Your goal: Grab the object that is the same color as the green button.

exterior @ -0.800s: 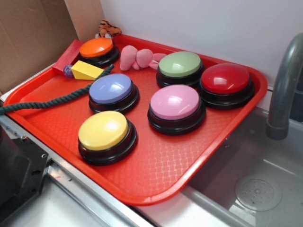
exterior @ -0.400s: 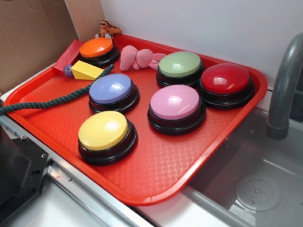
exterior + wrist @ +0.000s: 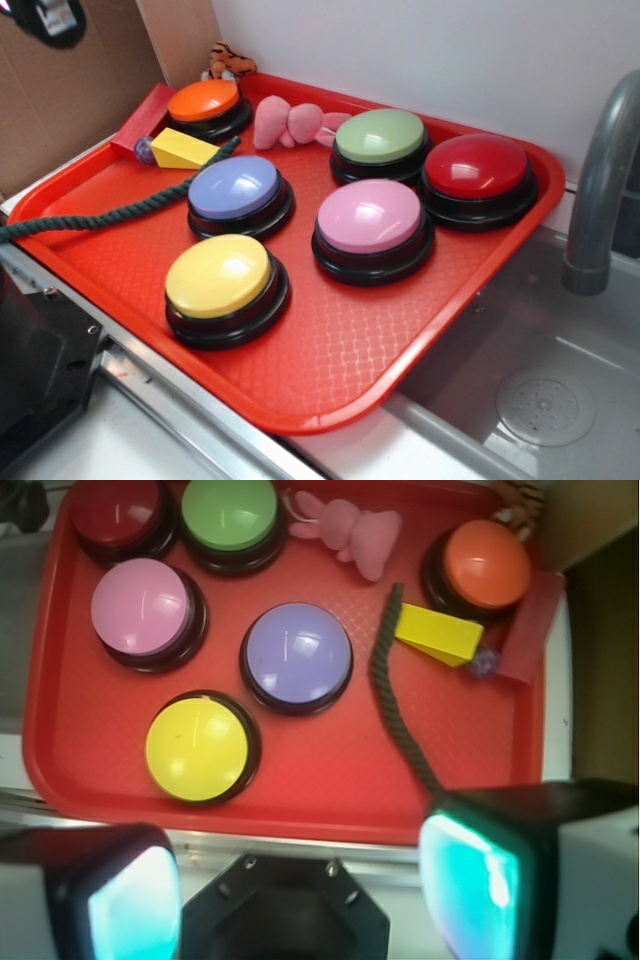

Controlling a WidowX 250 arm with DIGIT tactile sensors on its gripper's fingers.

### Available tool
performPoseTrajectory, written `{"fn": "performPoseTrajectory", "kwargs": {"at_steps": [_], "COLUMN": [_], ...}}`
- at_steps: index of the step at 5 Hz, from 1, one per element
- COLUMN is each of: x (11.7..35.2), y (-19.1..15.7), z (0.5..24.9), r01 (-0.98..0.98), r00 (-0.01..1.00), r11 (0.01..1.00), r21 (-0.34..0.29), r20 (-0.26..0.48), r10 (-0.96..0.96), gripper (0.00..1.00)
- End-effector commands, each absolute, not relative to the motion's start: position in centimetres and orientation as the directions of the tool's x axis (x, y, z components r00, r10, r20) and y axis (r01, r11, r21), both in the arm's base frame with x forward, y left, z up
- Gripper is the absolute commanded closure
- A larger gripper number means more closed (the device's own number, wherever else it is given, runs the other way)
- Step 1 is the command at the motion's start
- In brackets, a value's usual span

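The object, a long dark green twisted rope (image 3: 110,215), lies on the red tray (image 3: 330,370). It runs from beside the yellow wedge out over the tray's left edge. In the wrist view the rope (image 3: 385,685) curves down and disappears behind my right finger. The green button (image 3: 380,137) sits at the tray's back, next to the red one; the wrist view shows the green button (image 3: 230,512) at the top. My gripper (image 3: 300,880) hangs high over the tray's front edge, open, with nothing between its fingers. Only a dark piece of the gripper (image 3: 45,15) shows in the exterior view's top left corner.
Orange (image 3: 204,101), blue-lavender (image 3: 236,187), yellow (image 3: 218,276), pink (image 3: 369,215) and red (image 3: 477,166) buttons fill the tray. A yellow wedge (image 3: 180,150), red block (image 3: 143,117) and pink plush (image 3: 290,122) lie at the back. The sink (image 3: 540,400) and faucet (image 3: 600,190) are right.
A dark part of my gripper has come into the top left corner of the exterior view. Nothing on the tray has moved.
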State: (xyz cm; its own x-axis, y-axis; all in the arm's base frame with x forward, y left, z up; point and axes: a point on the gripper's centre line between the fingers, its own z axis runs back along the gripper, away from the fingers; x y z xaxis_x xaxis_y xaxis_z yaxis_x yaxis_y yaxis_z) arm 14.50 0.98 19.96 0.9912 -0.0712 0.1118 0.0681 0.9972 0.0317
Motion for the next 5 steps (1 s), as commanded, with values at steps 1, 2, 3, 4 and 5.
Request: {"fn": "performPoseTrajectory", "kwargs": {"at_steps": [1,2,3,4,5], "x": [15.2,15.0,15.3,15.9,16.8], "y": [6.6,9.2,10.6,11.0,10.8], "z": [13.4,9.8,7.1,5.4,2.5], "r01": [0.030,0.017,0.078,0.087,0.125], "r00": [0.986,0.992,0.974,0.973,0.974], "r11": [0.996,0.994,0.993,0.994,0.991], "r21": [0.080,0.109,0.089,0.059,0.040], "r20": [0.162,0.124,0.206,0.210,0.185], "r10": [-0.043,-0.031,-0.095,-0.098,-0.131], "gripper": [0.00,0.00,0.00,0.00,0.00]}}
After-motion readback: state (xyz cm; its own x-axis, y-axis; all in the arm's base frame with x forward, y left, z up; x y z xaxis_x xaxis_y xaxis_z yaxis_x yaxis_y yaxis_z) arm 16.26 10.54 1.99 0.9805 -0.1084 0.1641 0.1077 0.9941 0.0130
